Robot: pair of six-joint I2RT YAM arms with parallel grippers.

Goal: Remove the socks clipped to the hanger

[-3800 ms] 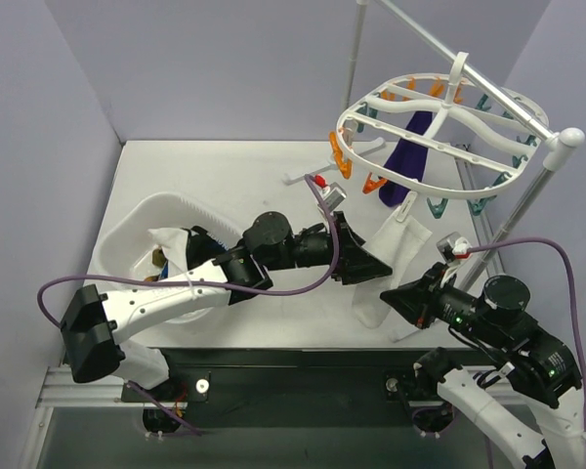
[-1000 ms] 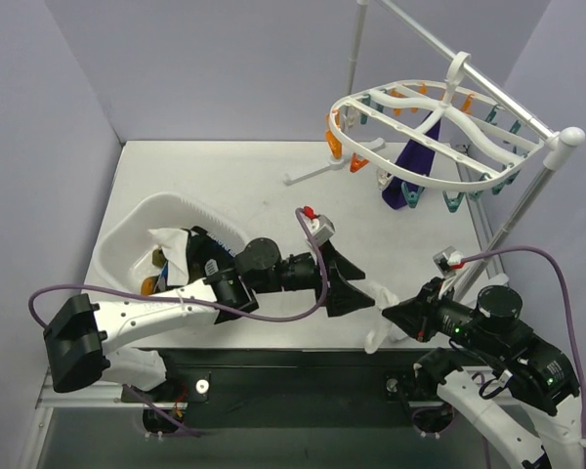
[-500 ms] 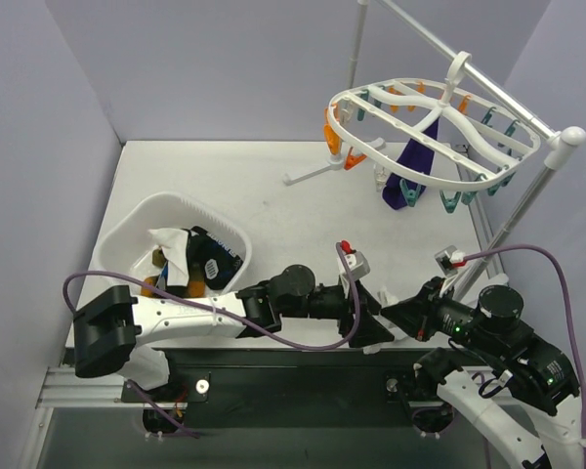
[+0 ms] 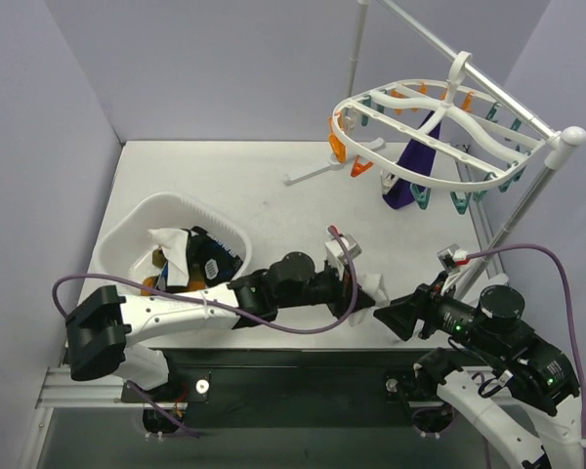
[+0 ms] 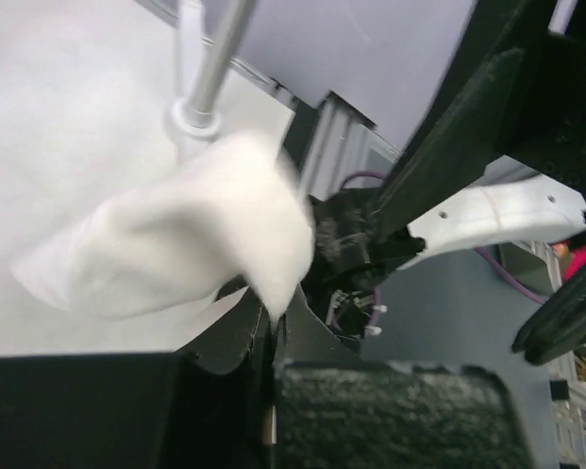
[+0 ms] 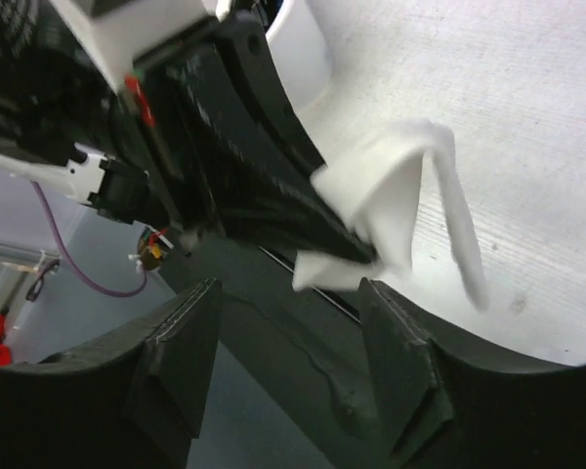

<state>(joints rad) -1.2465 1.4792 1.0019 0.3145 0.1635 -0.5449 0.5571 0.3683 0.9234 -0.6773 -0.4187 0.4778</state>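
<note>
White sock (image 5: 176,244), blurred in the left wrist view, is pinched at one end, which is hidden between the closed fingers of the left gripper (image 5: 273,327). It is held at the near edge of the surface (image 4: 225,176). The right gripper (image 6: 293,371), spread open and empty, is seen just beside it. A purple sock (image 4: 415,161) is seen hanging from the hanger (image 4: 451,101).

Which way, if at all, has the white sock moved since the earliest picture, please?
Yes: the white sock has left the hanger and come down toward the near edge of the table, now bunched in the left gripper.
</note>
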